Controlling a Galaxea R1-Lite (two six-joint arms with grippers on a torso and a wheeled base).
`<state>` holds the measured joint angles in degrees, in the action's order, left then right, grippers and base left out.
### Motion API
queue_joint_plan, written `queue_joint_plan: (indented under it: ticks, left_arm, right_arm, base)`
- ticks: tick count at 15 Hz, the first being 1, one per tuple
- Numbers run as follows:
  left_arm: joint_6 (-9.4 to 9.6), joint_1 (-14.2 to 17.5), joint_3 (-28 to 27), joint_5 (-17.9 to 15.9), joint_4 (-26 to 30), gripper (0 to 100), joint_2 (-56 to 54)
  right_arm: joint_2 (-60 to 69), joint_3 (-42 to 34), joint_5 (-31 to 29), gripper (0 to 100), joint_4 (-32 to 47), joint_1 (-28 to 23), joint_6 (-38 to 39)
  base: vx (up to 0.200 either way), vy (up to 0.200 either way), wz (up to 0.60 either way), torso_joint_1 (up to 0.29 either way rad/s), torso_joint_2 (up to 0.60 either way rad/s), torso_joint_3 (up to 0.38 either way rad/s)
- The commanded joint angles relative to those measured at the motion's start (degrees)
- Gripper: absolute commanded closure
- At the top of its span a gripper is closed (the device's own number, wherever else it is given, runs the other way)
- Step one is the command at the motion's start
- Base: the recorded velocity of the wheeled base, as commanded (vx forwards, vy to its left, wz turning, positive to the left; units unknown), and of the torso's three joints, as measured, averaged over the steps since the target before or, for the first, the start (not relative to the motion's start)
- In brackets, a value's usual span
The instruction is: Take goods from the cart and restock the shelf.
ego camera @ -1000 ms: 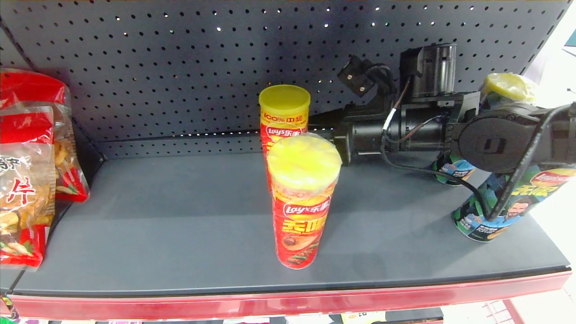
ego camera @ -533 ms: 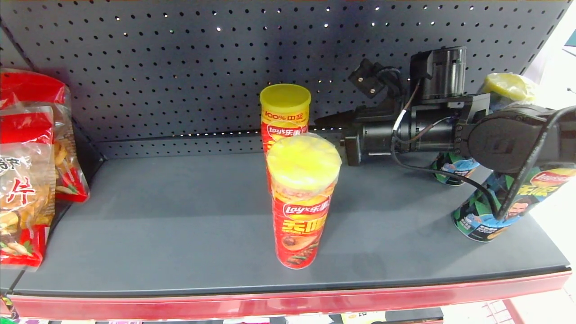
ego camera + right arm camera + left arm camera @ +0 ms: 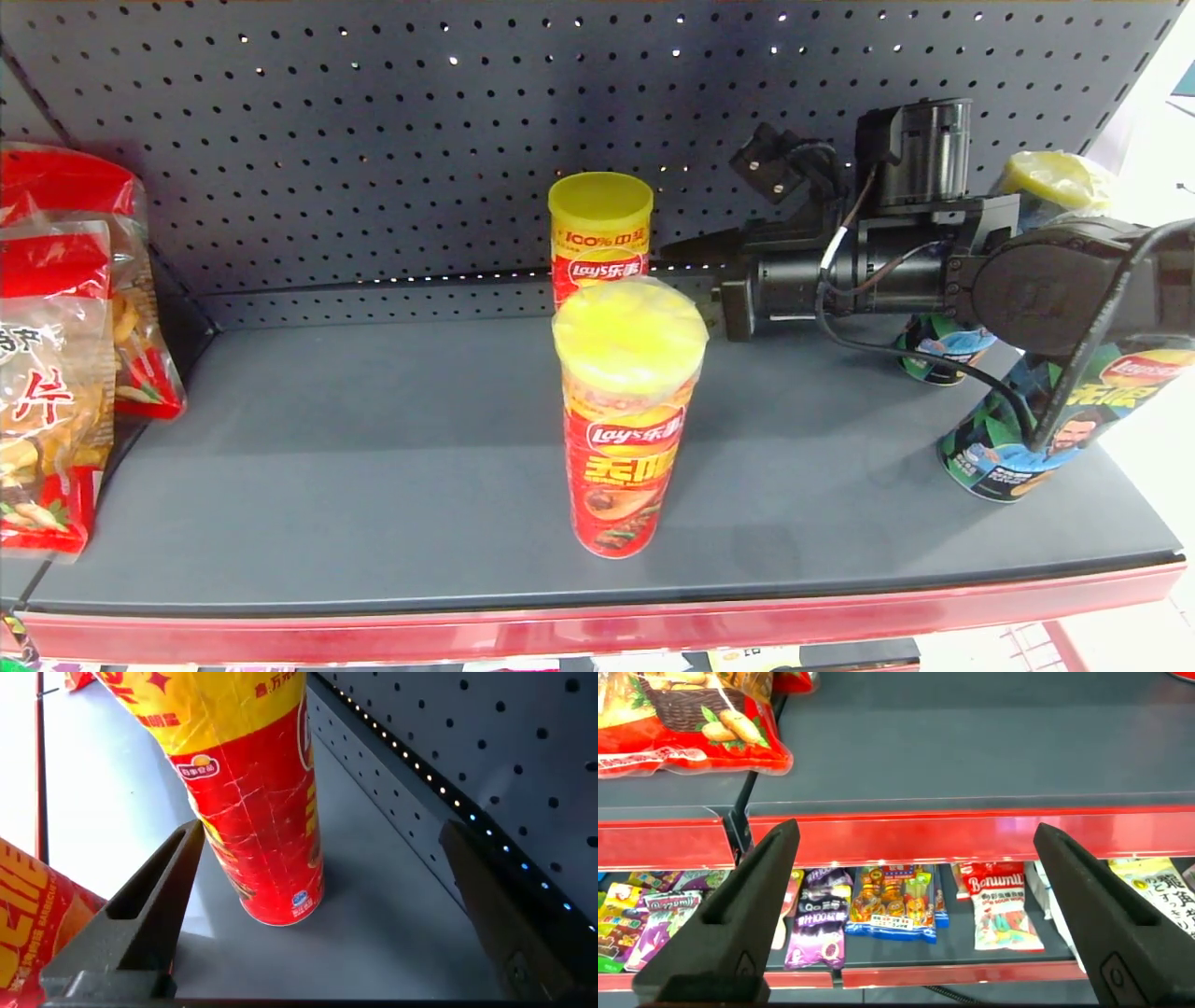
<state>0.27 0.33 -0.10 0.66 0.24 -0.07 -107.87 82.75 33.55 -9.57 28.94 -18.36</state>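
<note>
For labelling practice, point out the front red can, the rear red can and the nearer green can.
front red can point(image 3: 624, 467), head view, on its red label.
rear red can point(image 3: 600, 199), head view, on its yellow lid.
nearer green can point(image 3: 985, 462), head view, on its lower body.

On the shelf point(image 3: 373, 467), the front can point(image 3: 627, 420) stood just before the rear can point(image 3: 599, 238), mid-shelf. At the left end lay bags point(image 3: 56, 355), at the right end two cans point(image 3: 1008, 457). The right pincer point(image 3: 695, 257) hung just right of the rear can.
</note>
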Motion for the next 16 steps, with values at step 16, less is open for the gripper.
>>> queue_joint_plan:
  ticks: [16]
  left_arm:
    - [0.0,0.02,0.01,0.04,0.02,0,0.07]
  right_arm:
    - [11.81,-14.2,0.47,0,-0.01,2.88,-0.8]
  base:
    - [0.0,0.0,0.0,0.0,0.0,0.0]
